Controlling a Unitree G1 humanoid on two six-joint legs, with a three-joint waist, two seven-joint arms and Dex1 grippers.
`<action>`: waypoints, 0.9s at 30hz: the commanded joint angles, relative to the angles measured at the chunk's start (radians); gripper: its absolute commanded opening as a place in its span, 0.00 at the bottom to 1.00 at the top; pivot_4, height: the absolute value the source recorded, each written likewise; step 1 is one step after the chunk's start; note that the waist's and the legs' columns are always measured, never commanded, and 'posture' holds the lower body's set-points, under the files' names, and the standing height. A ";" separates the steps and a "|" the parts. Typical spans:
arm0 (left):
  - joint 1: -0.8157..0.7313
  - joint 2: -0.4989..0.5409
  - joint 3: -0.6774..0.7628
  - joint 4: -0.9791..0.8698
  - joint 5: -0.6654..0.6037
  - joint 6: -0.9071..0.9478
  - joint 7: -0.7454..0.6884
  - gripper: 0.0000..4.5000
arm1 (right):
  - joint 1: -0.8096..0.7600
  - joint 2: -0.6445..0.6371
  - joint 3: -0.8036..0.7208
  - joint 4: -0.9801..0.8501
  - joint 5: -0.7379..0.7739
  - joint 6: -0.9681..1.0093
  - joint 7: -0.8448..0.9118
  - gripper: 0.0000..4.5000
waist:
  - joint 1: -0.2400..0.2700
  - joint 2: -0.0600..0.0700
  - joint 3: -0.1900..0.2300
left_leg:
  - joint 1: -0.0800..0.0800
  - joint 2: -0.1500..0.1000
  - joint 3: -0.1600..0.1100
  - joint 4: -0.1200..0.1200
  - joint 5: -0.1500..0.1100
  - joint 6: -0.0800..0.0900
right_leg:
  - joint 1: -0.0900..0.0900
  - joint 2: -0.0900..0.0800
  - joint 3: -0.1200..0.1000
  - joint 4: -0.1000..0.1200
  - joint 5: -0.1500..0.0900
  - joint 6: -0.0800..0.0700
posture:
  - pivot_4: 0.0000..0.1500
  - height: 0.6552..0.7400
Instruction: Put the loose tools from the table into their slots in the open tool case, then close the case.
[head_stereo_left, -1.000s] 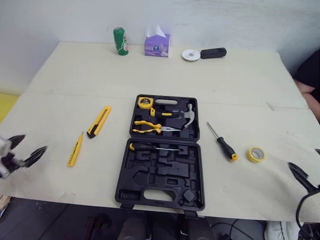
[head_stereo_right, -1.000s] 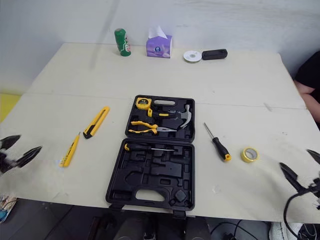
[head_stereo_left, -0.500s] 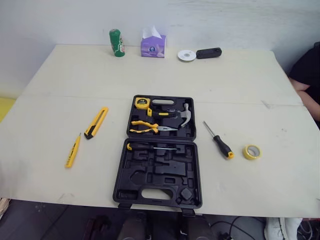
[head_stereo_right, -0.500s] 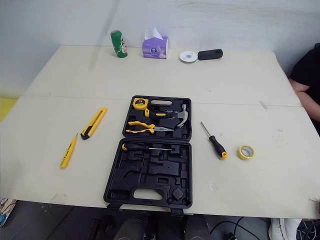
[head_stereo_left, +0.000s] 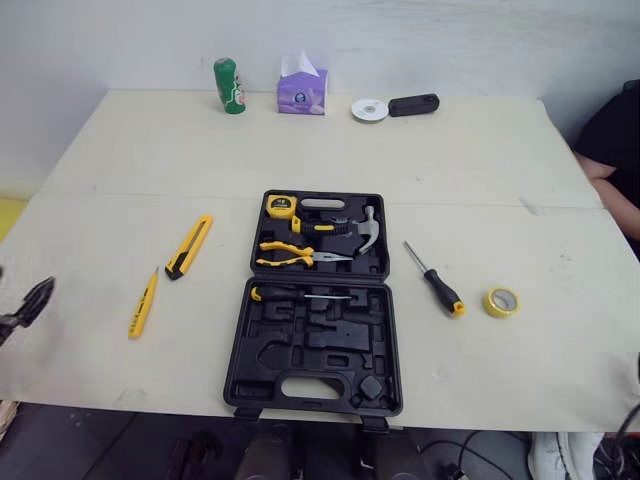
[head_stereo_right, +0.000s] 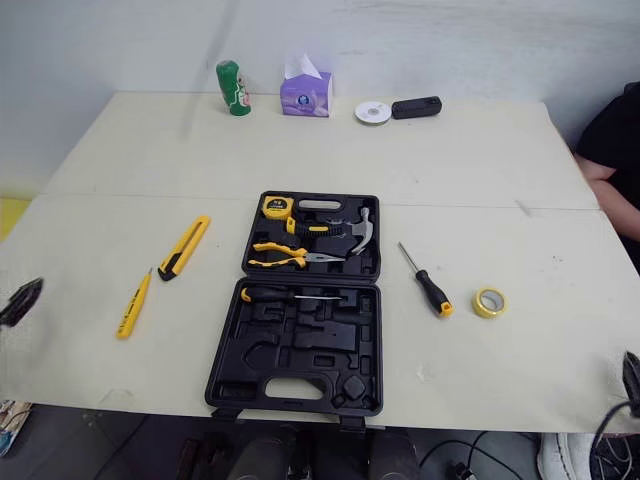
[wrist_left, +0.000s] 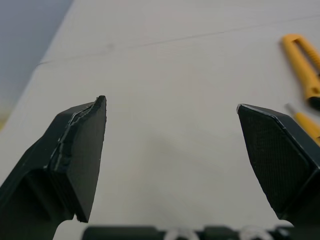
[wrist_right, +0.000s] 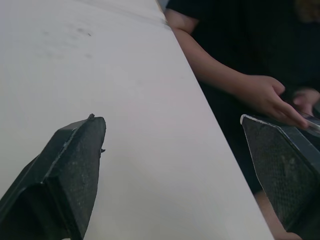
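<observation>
**A:** The black moulded-plastic tool case (head_stereo_left: 315, 300) lies open at the centre, near edge. 4 tools are loose: a yellow utility knife (head_stereo_left: 190, 246) and a slim yellow tester pen (head_stereo_left: 143, 304) on the left, a black-and-yellow screwdriver (head_stereo_left: 436, 281) and a yellow tape roll (head_stereo_left: 501, 302) on the right.

**B:** So barely started, imo. Both the left gripper (wrist_left: 170, 104) and right gripper (wrist_right: 168, 118) gape wide and empty over the matte cream table (head_stereo_left: 480, 180).
</observation>
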 joint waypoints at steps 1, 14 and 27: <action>-0.031 0.003 -0.066 -0.124 -0.019 0.032 -0.060 0.98 | 0.037 -0.013 0.059 -0.180 0.017 0.067 0.070 1.00 | 0.001 0.000 0.000 | 0.000 0.000 0.000 0.000 0.000 0.000 | 0.000 0.000 0.000 0.000 0.000 0.000 | 1.00 1.00; -0.203 -0.040 -0.421 -0.541 -0.089 0.290 -0.274 0.98 | 0.099 -0.212 0.181 -0.994 0.326 0.967 -0.128 1.00 | 0.007 0.000 0.000 | -0.002 0.000 0.000 0.001 0.000 0.001 | -0.001 0.002 0.004 0.001 0.000 0.000 | 1.00 1.00; -0.306 -0.149 -0.619 -0.851 -0.163 0.509 -0.277 0.98 | -0.224 -0.358 0.379 -1.148 0.432 1.507 -0.348 1.00 | 0.010 -0.002 0.001 | -0.004 0.000 0.001 0.003 0.006 0.010 | -0.001 0.003 0.004 -0.001 0.001 0.002 | 1.00 1.00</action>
